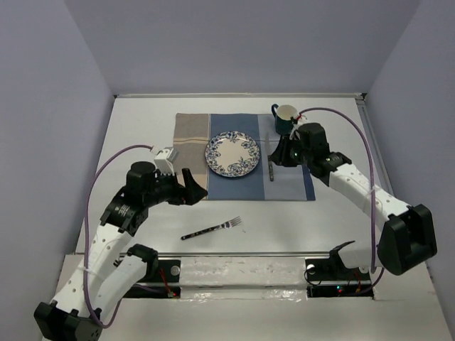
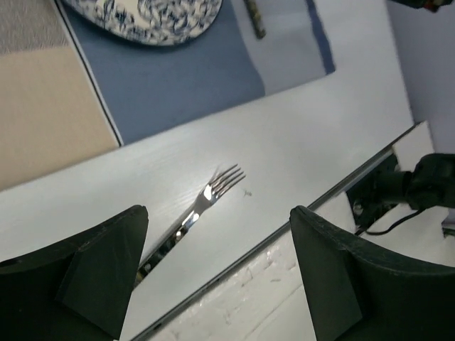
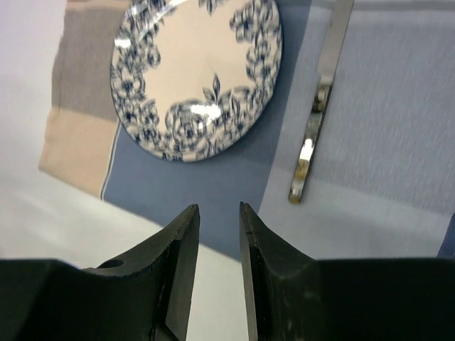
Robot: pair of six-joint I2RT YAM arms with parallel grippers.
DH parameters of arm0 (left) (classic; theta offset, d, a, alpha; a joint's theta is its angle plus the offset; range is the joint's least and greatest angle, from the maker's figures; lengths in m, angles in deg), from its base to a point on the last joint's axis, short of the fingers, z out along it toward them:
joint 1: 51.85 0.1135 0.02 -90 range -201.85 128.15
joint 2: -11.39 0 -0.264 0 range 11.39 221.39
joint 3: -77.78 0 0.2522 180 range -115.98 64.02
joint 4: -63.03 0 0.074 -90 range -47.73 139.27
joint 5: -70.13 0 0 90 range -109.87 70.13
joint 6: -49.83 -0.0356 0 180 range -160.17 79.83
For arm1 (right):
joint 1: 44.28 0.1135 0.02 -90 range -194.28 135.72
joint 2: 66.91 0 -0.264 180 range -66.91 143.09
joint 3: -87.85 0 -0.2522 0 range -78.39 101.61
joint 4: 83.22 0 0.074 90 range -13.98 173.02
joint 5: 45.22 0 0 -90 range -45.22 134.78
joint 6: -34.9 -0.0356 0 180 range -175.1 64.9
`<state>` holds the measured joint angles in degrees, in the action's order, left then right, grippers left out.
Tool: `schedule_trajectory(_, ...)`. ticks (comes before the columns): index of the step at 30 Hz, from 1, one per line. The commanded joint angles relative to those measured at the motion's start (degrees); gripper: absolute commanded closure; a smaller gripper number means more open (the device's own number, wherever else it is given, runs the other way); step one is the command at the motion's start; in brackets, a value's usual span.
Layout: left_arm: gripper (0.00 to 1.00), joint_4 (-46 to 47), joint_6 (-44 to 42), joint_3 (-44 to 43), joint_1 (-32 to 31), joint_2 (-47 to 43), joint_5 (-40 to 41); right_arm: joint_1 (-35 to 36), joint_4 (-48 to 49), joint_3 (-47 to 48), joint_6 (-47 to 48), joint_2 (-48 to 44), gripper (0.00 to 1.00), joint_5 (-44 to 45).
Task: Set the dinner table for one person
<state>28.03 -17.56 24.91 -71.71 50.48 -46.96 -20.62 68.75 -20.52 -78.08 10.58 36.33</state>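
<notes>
On my left gripper [image 2: 219, 220] the jaws hung released over the silver metal fork [image 2: 205, 204] lying on the lavender-walled matte white counter [image 1: 284, 220]. My right gripper [image 3: 219, 213] had its jaws nearly clenched, empty, above the blue-and-tan checked cloth placemat [image 3: 398, 142].

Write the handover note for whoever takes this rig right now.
Left gripper: open, empty, hovering over the dinner table by the placemat's near left corner.
Right gripper: almost shut, empty, over the placemat beside the knife.
Done: plate centred on the placemat, knife lying to its right, mug at the far right corner.
Left: the fork lies on bare table in front of the placemat. Pick it up, probably with the left arm, and lay it left of the plate.
</notes>
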Motion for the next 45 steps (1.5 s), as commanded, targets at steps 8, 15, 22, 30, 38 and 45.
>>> schedule_trajectory(8,0.08,-18.76,-2.22,-5.36,-24.86,18.45,20.58,-0.19,7.05,-10.67,-1.63,-11.57,0.65,-10.18)
schedule_trajectory(15,0.04,-20.69,1.47,-7.91,-38.75,30.59,34.89,-0.19,8.72,-12.16,-2.42,-16.41,0.65,-13.35)
schedule_trajectory(22,0.04,-19.64,0.42,-8.53,-41.31,35.35,37.29,-0.19,9.16,-13.13,-2.86,-20.10,0.65,-14.93)
schedule_trajectory(30,0.04,-19.55,-0.64,-8.96,-41.31,42.55,36.50,-0.19,9.34,-13.39,-2.95,-23.00,0.65,-16.07)
schedule_trajectory(38,0.09,-19.29,-1.78,-9.49,-41.31,48.70,35.62,-0.19,9.87,-13.66,-3.30,-23.53,0.66,-17.83)
schedule_trajectory(45,0.28,-18.58,-2.92,-9.23,-41.31,49.68,33.52,-0.19,10.31,-13.74,-3.56,-23.97,0.66,-17.57)
